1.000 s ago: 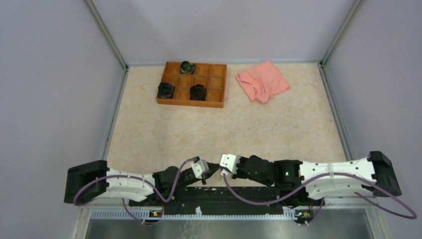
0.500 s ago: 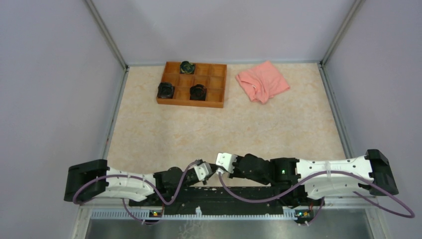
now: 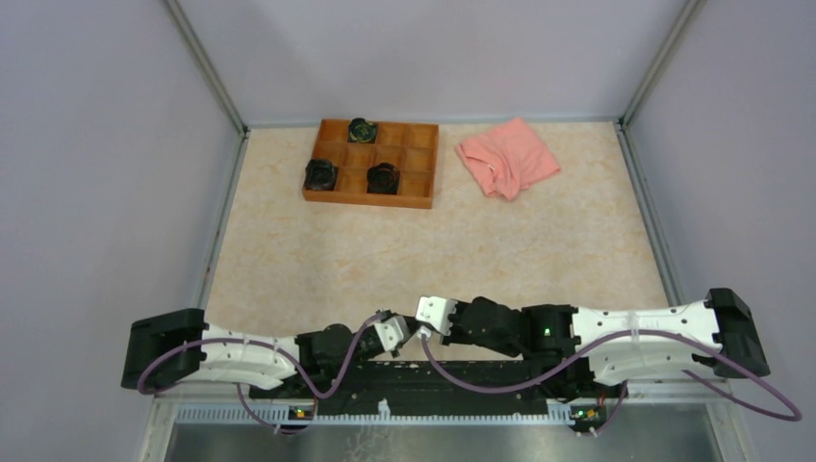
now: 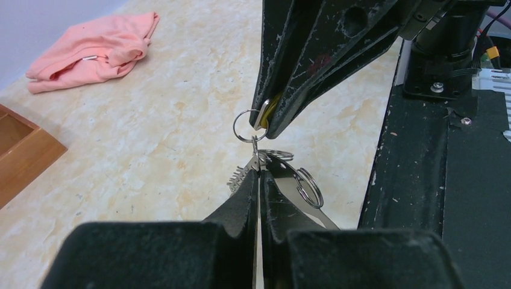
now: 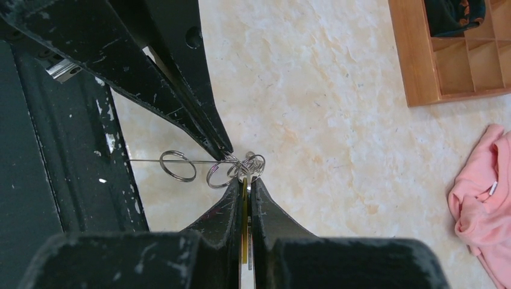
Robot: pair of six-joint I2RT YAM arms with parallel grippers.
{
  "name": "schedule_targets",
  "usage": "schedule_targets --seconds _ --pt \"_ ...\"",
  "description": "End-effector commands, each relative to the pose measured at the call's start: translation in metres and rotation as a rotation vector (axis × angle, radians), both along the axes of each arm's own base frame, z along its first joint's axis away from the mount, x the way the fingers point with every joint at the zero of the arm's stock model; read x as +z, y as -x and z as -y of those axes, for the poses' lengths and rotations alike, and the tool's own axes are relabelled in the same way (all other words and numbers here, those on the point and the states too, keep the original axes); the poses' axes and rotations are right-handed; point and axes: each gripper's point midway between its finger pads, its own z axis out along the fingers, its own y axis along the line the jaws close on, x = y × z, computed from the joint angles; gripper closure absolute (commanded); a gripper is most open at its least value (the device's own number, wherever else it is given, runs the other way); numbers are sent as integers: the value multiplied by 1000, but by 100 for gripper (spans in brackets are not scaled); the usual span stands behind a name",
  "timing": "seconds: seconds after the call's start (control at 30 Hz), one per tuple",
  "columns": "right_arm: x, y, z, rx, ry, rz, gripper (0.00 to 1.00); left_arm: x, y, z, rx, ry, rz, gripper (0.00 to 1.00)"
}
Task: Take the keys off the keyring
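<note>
Top view: left fingers (image 3: 399,339) and right fingers (image 3: 423,329) meet tip to tip, well apart from the wooden tray (image 3: 366,200), on its near side; the keys are too small to see.
Left wrist: left fingers are pinched shut on a small metal ring. Just beyond them, right fingers are shut on the yellow-headed key (image 4: 268,111). Another small ring (image 4: 244,127) joins the two, so the pull likely runs along that line.
Right wrist: the rings show as open loops. I cannot tell which ring carries which key.

The top camera is looking down from high behind over the whole counter (image 3: 433,250). The wrist cameras are looking closely, facing each other; all are sharing the pink cloth (image 3: 507,157).
</note>
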Motion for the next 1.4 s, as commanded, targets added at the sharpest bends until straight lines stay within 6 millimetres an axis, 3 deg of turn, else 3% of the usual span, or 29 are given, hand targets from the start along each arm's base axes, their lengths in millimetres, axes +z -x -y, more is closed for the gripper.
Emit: schedule_targets --seconds 0.0,0.53,0.83,1.37 --pt "35 2 -17 18 -124 15 100 -5 -1 -3 11 -14 0 92" --pt "30 8 -18 39 -120 -13 100 3 -5 -2 36 21 -4 80" --pt "28 9 -18 39 -116 -21 100 13 5 2 -26 58 8 72" --pt "24 12 -17 42 -102 -37 100 22 4 6 -26 95 16 71"
